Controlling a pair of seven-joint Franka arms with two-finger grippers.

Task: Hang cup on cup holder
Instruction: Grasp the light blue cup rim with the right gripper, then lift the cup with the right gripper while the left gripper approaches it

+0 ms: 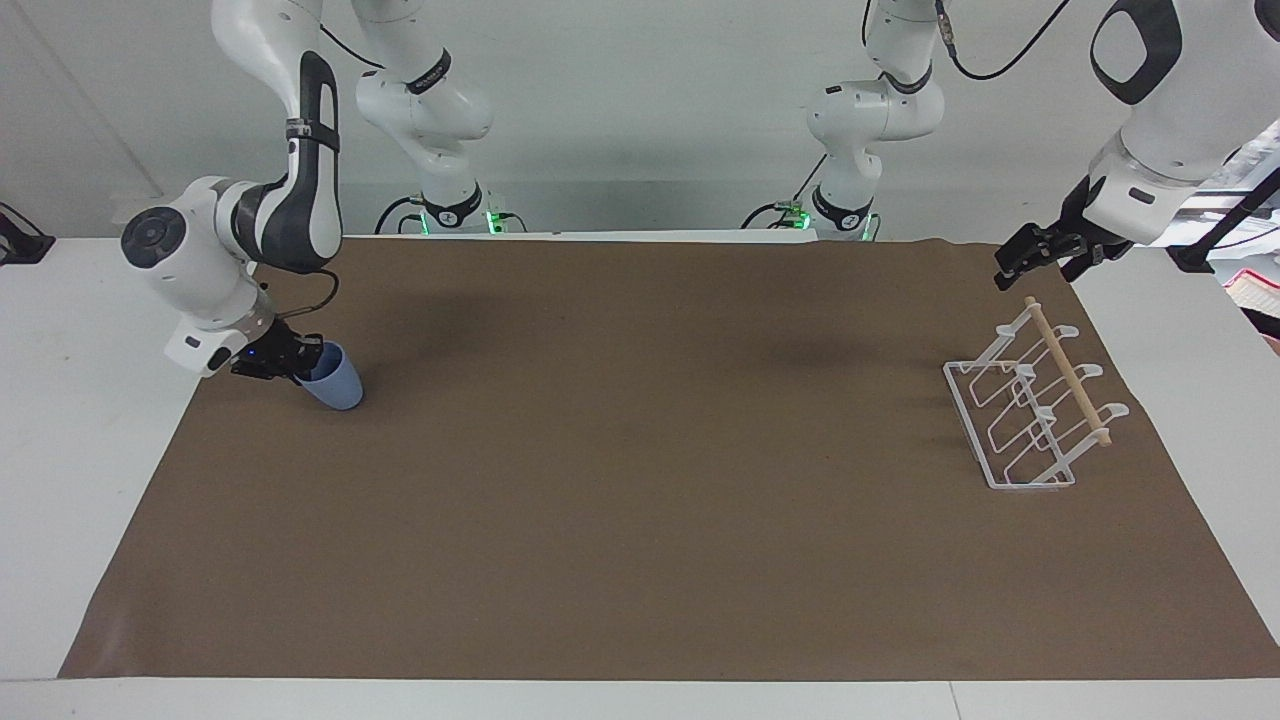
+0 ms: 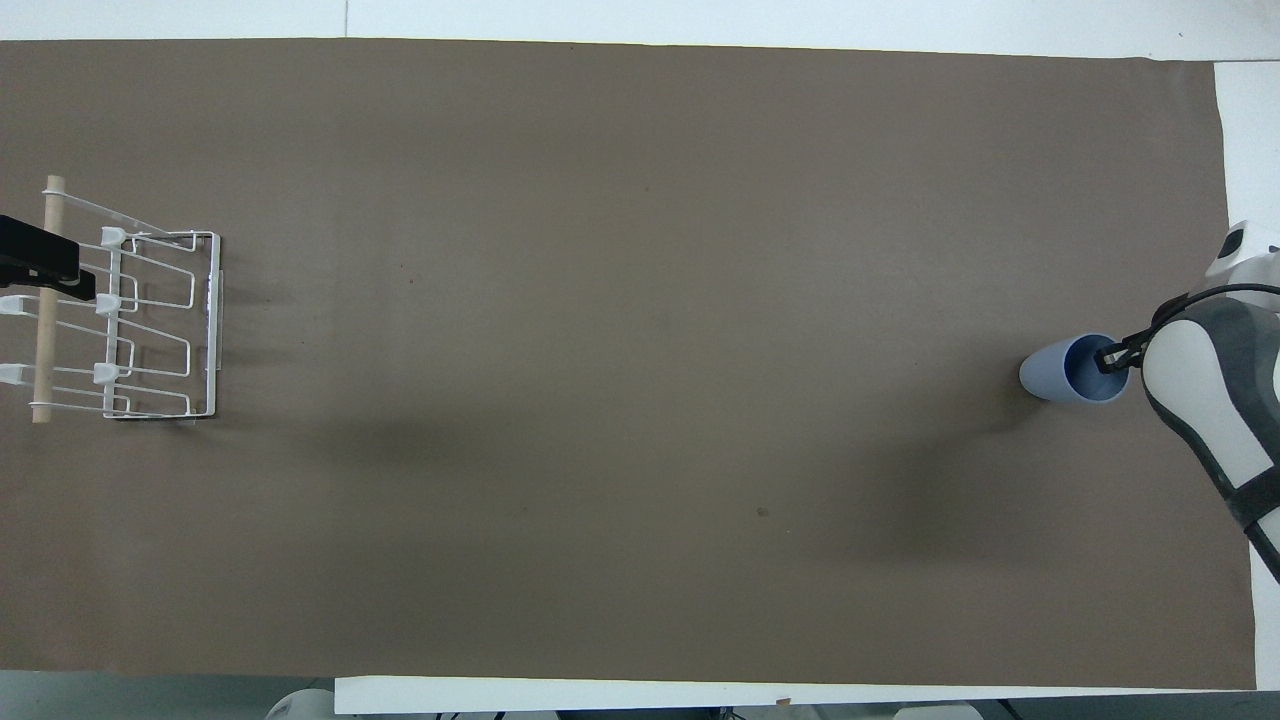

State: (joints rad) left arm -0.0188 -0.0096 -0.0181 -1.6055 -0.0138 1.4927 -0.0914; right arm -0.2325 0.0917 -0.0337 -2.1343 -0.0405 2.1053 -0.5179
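Observation:
The light blue cup [image 1: 338, 386] stands upright on the brown mat at the right arm's end of the table; it also shows in the overhead view [image 2: 1060, 372]. My right gripper [image 1: 298, 361] is shut on the cup's rim, with one finger inside the cup, as the overhead view shows [image 2: 1108, 356]. The white wire cup holder [image 1: 1068, 373] with its wooden dowel stands at the left arm's end [image 2: 45, 335]. My left gripper [image 1: 1018, 262] hangs in the air over the holder and waits.
The brown mat [image 1: 640, 480] covers most of the white table. Between the cup and the holder the mat is bare.

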